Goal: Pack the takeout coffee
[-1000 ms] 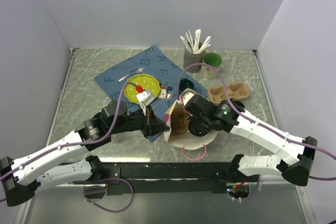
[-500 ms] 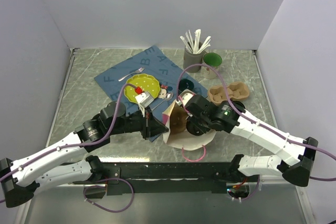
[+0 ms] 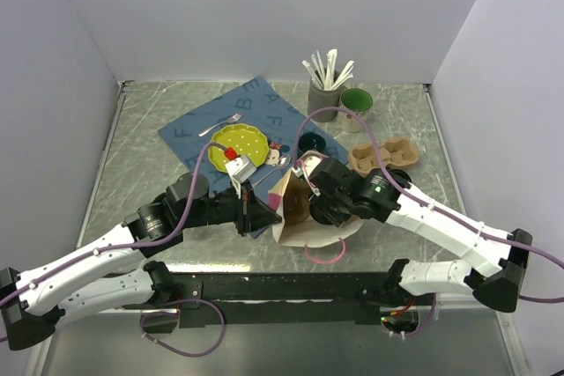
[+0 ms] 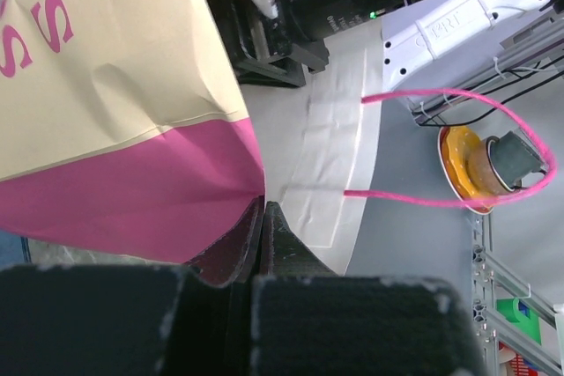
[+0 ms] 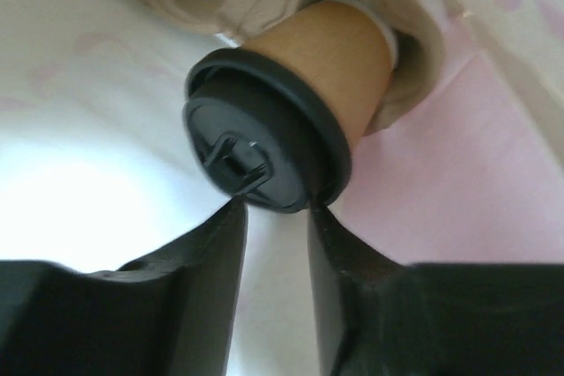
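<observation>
The takeout coffee [image 5: 300, 59], a brown paper cup with a black lid [image 5: 256, 143], stands inside the paper bag [image 3: 295, 233], its base set in a beige pulp holder [image 5: 414, 77]. My right gripper [image 5: 275, 209] is reaching into the bag's mouth [image 3: 319, 207]. Its jaws stand apart, their tips right at the lid's rim with nothing between them. My left gripper [image 4: 263, 204] is shut on the pink edge of the bag [image 4: 132, 191] and holds the mouth up [image 3: 271, 215]. In the top view the cup is partly hidden by the bag and arm.
The bag's pink handle [image 3: 326, 257] trails toward the near edge. Behind the bag are a pulp cup carrier [image 3: 383, 156], a green mug [image 3: 356, 101], a grey holder of stirrers [image 3: 324, 85], a yellow plate [image 3: 240, 141] and a fork [image 3: 220, 125] on a blue cloth [image 3: 211, 121].
My right gripper's jaws closed and then spread apart at the lid. The bag and both arms shifted slightly left.
</observation>
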Available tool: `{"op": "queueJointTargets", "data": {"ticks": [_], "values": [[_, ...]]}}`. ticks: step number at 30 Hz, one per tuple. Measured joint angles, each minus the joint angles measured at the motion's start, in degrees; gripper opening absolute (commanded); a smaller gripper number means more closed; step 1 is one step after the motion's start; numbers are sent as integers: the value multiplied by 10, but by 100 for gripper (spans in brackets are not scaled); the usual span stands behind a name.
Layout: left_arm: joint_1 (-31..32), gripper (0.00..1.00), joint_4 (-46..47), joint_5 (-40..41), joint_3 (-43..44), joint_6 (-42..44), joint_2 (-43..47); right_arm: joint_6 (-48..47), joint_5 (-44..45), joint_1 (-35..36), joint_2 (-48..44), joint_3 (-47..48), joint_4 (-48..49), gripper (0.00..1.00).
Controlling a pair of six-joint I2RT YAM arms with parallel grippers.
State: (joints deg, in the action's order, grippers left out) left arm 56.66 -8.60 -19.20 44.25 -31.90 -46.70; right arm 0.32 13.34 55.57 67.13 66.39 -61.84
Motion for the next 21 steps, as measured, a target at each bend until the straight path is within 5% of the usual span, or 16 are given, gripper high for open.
{"op": "queueJointTargets", "data": {"ticks": [5,11,21], "values": [[1,1,1,-3,-3,8,0,-2,-17,-1,-25,-3,20,64],[3,1,-11,-5,-9,13,0,-10,-47,-5,-49,-3,54,51],[5,1,-20,-3,-9,25,0,-25,-80,-6,-66,-9,70,47]]}}
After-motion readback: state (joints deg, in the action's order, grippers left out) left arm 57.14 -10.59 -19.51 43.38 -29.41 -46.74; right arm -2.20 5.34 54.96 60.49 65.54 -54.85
